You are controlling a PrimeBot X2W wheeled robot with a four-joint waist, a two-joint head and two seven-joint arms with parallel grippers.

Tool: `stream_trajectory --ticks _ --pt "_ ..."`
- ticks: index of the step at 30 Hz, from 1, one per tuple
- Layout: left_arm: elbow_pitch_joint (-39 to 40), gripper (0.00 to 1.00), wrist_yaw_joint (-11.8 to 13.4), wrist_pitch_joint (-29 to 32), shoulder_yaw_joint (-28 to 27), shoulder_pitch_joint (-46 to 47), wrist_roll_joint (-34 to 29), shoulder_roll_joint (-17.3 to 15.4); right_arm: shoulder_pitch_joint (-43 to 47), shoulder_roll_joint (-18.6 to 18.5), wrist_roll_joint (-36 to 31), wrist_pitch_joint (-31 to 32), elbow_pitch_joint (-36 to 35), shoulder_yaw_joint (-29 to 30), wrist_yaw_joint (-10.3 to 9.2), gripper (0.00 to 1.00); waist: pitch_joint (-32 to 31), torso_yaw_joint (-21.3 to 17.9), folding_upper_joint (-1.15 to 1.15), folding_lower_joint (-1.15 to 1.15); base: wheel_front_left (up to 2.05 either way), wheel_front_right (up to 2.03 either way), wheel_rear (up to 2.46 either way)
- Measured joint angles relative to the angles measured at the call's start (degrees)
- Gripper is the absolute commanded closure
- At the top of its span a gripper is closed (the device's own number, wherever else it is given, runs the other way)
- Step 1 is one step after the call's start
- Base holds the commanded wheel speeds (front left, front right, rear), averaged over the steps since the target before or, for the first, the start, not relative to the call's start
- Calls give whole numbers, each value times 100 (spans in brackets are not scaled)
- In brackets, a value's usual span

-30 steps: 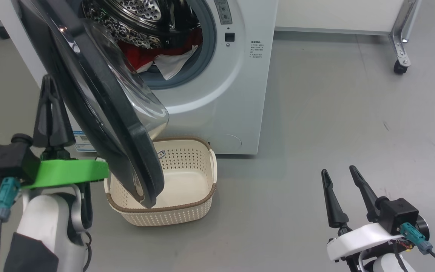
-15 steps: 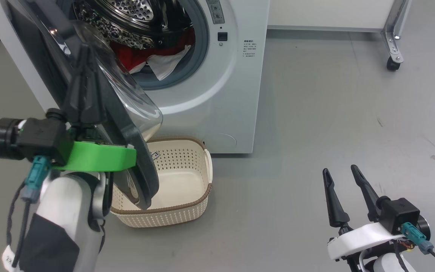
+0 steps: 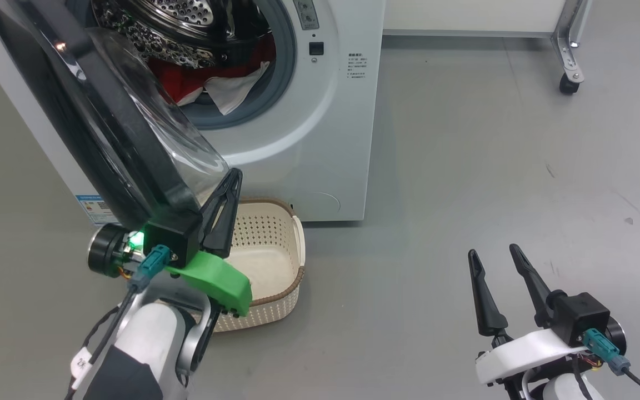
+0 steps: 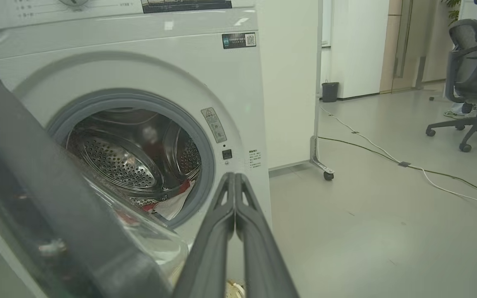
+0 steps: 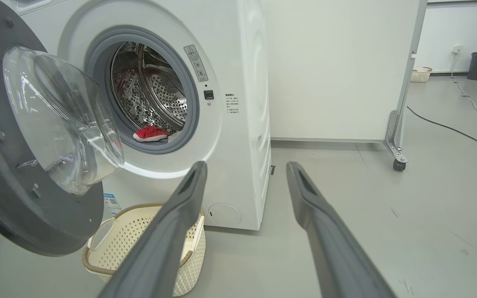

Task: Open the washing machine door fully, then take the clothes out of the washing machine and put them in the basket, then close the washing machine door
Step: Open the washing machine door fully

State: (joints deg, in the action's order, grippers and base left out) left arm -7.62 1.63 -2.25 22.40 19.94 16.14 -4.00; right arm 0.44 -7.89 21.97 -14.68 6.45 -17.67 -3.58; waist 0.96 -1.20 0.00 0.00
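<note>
Left gripper (image 3: 233, 180) has swung from the outer side of the washing machine door (image 3: 125, 155) round its free edge toward the inner side. The forearm is raised, with the fingers pointing to 1 o'clock, pressed together and empty. The door has a black rim and a bulging clear bowl, and it is open. Its 5 o'clock edge is just beside the fingers; contact unclear. Red clothes (image 3: 178, 83) with a white piece lie at 6 o'clock in the perforated steel drum (image 3: 186, 11), well apart from the fingertips. The cream perforated basket (image 3: 267, 225) is below the door. Right gripper (image 3: 493, 251) is at 4 o'clock, spread wide and empty.
</note>
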Motion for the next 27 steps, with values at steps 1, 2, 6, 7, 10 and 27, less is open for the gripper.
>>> stream_trajectory --ticks 1,2,6,7,10,27 --pt "-62 100 -1 38 18 -38 7 1 0 12 -1 0 4 -1 10 0 11 -18 0 0 0 0 0" --pt "-129 100 -1 66 26 -64 26 2 0 22 -1 0 7 -1 27 0 23 -37 0 0 0 0 0" --pt "-408 100 -1 167 19 -154 77 7 -4 36 -15 0 21 3 49 0 68 -114 0 0 0 0 0" --pt "-479 100 -1 169 4 -172 108 8 -5 43 -33 0 25 5 51 0 79 -134 0 0 0 0 0" --pt "-635 100 1 178 -35 -211 229 18 -7 55 -42 0 34 22 60 0 113 -186 0 0 0 0 0" --pt "-1355 100 119 138 -370 -225 403 102 -15 88 -82 0 121 159 133 0 168 -299 0 0 0 0 0"
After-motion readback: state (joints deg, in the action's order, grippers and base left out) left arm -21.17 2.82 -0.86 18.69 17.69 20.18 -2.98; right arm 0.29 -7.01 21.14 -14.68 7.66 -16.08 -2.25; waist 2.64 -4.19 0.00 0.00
